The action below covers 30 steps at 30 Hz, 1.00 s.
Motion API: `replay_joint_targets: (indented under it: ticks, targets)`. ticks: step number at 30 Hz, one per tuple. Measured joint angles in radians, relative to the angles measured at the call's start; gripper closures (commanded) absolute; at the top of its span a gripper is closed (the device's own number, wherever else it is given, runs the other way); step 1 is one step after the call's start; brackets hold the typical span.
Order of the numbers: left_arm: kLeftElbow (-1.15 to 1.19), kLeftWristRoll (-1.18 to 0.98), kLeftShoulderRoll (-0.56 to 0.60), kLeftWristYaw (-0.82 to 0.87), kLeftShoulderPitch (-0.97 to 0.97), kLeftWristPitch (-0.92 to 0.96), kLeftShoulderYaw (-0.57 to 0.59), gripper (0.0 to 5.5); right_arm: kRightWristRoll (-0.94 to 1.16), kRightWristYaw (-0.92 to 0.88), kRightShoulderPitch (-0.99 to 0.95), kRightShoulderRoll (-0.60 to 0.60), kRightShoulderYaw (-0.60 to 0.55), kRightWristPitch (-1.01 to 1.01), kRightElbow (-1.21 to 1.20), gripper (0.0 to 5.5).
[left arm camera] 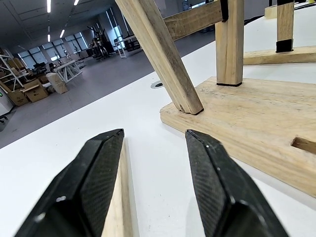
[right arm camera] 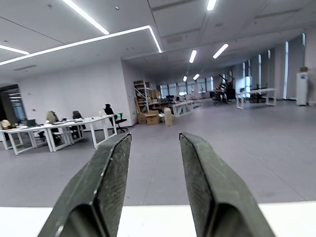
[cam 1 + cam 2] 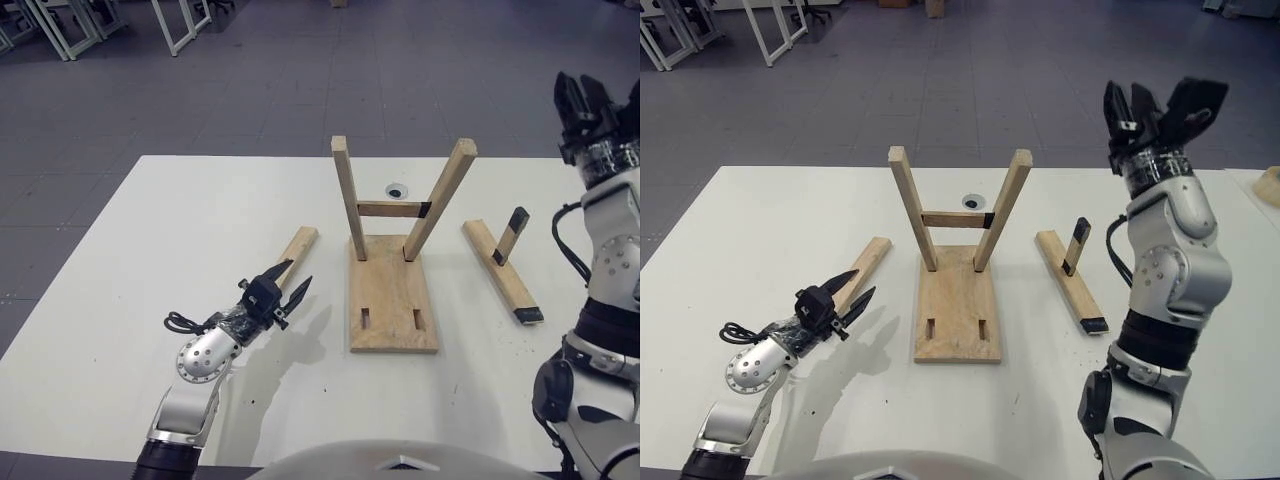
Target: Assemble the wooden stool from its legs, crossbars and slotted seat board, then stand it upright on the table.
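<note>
The seat board [image 3: 393,300] lies flat on the table [image 3: 150,250], two legs [image 3: 349,195] standing in its far slots. The left claw [image 3: 296,274], spread wide, sits low just left of it, at a loose leg's [image 3: 297,247] near end. The right claw [image 3: 1162,100], likewise parted, hangs high, well apart.

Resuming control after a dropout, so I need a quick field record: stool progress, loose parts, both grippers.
seat board: flat on the table, two legs standing in its far slots, crossbar joining them
near slots: two, empty
loose leg: lying left of the board
second loose leg: lying right of the board, short crossbar sticking up from it
left gripper: open, low by the loose leg's near end, holding nothing
right gripper: open, raised at the table's right side, empty
</note>
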Motion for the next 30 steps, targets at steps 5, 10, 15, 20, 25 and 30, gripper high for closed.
replay_joint_targets:
  ticks: [5,10,15,20,25,30]
  targets:
    - [0.0,0.0,0.001,0.0,0.021,-0.001,0.001,3.19,0.013,0.054,0.159,-0.049,-0.101,-0.003,0.023,2.77]
    - [-0.002,0.001,0.005,-0.002,0.017,-0.002,0.001,3.19,0.002,0.155,0.44,-0.016,-0.074,-0.044,0.057,2.19]
    - [-0.002,0.001,0.006,-0.003,0.016,-0.002,0.001,3.19,-0.072,0.23,0.594,0.015,0.041,-0.137,0.082,2.19]
    - [-0.001,0.001,0.006,-0.004,0.015,-0.002,0.001,3.19,-0.188,0.271,0.644,-0.006,0.141,-0.229,0.149,2.19]
    - [0.0,0.001,0.006,-0.004,0.013,-0.001,0.001,3.19,-0.244,0.272,0.637,-0.014,0.181,-0.265,0.218,2.19]
    - [0.002,0.001,0.006,-0.004,0.007,-0.001,0.001,3.19,-0.277,0.245,0.629,-0.009,0.195,-0.298,0.234,2.94]
